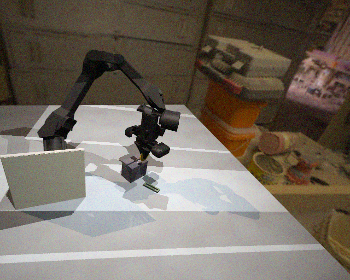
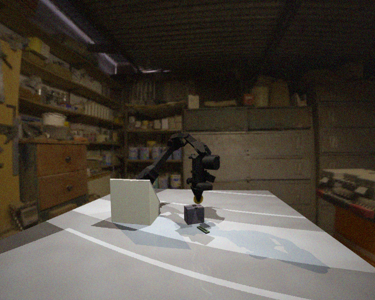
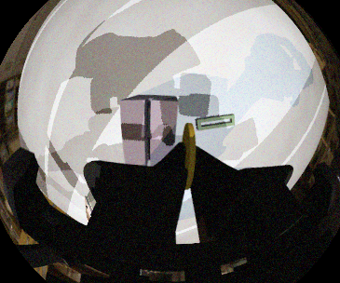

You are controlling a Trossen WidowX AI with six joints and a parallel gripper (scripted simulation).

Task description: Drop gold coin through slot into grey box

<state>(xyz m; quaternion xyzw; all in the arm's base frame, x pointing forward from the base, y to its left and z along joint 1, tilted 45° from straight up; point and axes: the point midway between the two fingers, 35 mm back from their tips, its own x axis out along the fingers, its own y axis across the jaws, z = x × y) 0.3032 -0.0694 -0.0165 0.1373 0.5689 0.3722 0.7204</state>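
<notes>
My gripper [image 1: 143,155] [image 2: 198,198] [image 3: 184,148] is shut on the gold coin [image 1: 142,156] [image 2: 196,200] [image 3: 189,153], which it holds on edge. The coin hangs just above the right part of the grey box's lid. The grey box [image 1: 133,171] [image 2: 193,214] [image 3: 145,129] stands on the table, and the dark slot [image 3: 147,127] in its lid lies a little to the left of the coin in the wrist view. The dark-green holder [image 1: 151,187] [image 2: 203,229] [image 3: 215,121] lies empty on the table just in front of the box.
A pale wedge-shaped block [image 1: 45,177] [image 2: 132,202] stands on the table to the left of the box. The table's right edge [image 1: 247,172] drops off toward workshop clutter. The arm's base [image 1: 53,141] stands behind the block.
</notes>
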